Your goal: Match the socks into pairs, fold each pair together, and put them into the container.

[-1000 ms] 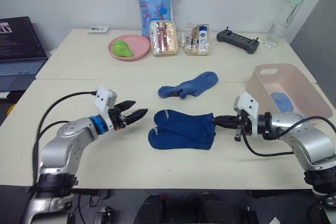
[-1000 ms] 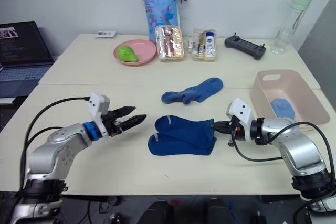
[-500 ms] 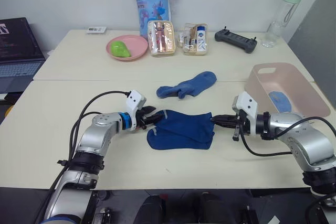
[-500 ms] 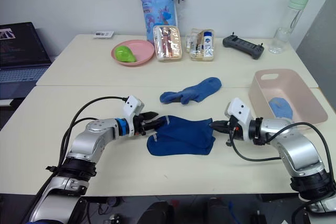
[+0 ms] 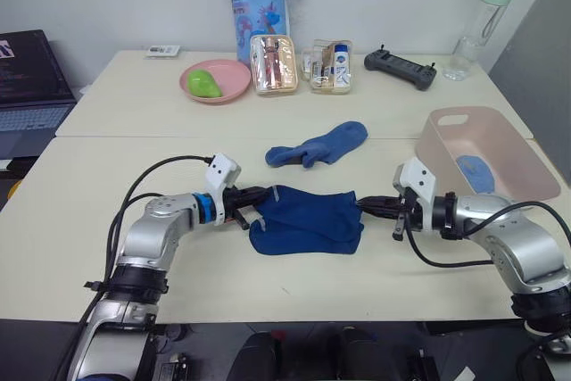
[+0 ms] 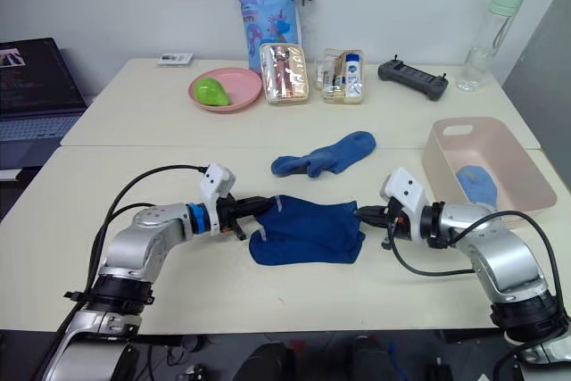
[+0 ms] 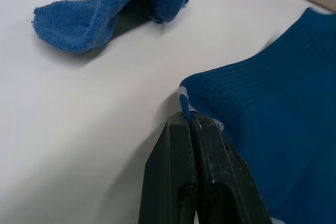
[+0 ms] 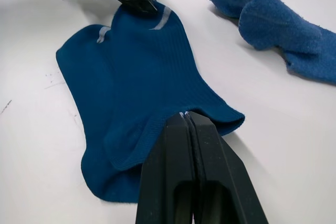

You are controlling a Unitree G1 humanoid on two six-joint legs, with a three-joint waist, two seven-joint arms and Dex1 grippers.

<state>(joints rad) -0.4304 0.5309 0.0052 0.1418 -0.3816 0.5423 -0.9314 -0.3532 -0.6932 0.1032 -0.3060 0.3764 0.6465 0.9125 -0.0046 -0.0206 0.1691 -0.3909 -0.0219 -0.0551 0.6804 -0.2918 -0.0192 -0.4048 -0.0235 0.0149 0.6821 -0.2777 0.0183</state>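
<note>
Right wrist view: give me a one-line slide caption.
Right gripper pinches one end of the stacked dark blue socks; left gripper grips the toe end opposite.

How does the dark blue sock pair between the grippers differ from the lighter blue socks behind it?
The dark blue pair lies flat and spread, pinched at opposite ends by the left gripper and right gripper. The lighter blue socks lie bunched, untouched, and look fuzzier. Both rest on the table.

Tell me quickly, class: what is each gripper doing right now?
Left gripper: shut on the toe end of the dark blue socks.
Right gripper: shut on the opposite edge of the same socks.
</note>
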